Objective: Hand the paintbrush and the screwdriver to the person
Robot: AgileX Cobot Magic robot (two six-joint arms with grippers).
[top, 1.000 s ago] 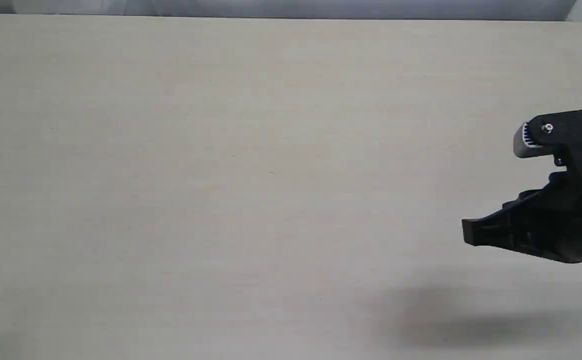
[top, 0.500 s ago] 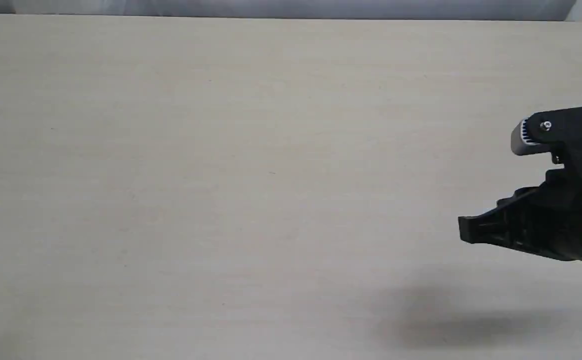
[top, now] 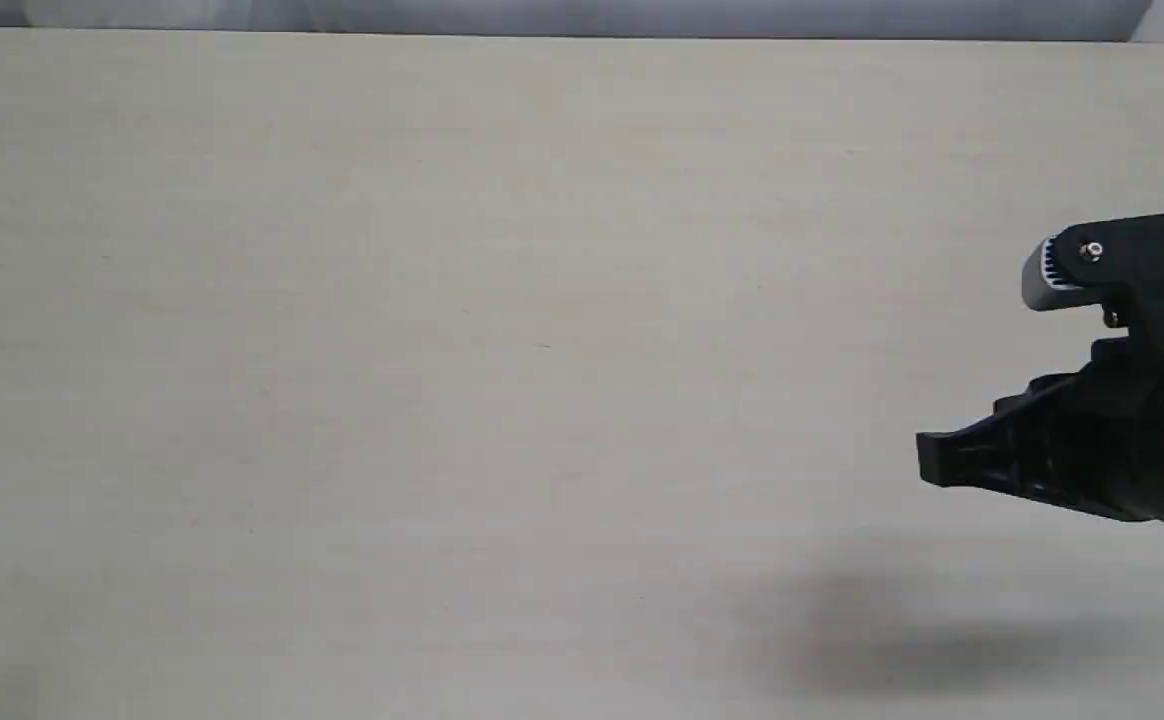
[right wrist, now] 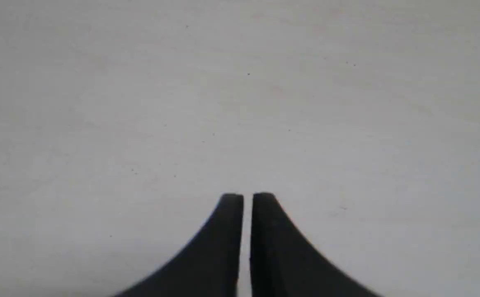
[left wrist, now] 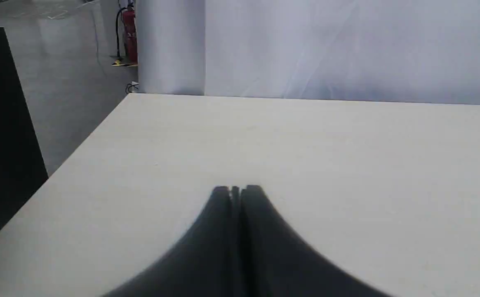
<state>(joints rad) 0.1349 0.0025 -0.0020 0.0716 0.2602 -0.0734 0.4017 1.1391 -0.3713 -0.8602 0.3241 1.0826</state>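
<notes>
The paintbrush, the screwdriver and the person's hand are out of view in every frame. My right gripper [top: 927, 460] hovers above the table at the right edge of the exterior view, pointing left. Its black fingers are shut with only a thin slit between the tips [right wrist: 248, 198] and nothing held. My left gripper [left wrist: 236, 189] does not appear in the exterior view; its own wrist view shows its fingers pressed together, empty, above the table.
A pale wooden table [top: 442, 350] fills the exterior view. The left wrist view shows the table's left edge [left wrist: 79, 144], grey floor beyond, a white curtain [left wrist: 326, 45] behind, a red fire extinguisher [left wrist: 129, 33] and a dark panel [left wrist: 1, 123].
The right arm rose slightly and shifted a little to the left between one second ago and half a second ago. It has held still since.
</notes>
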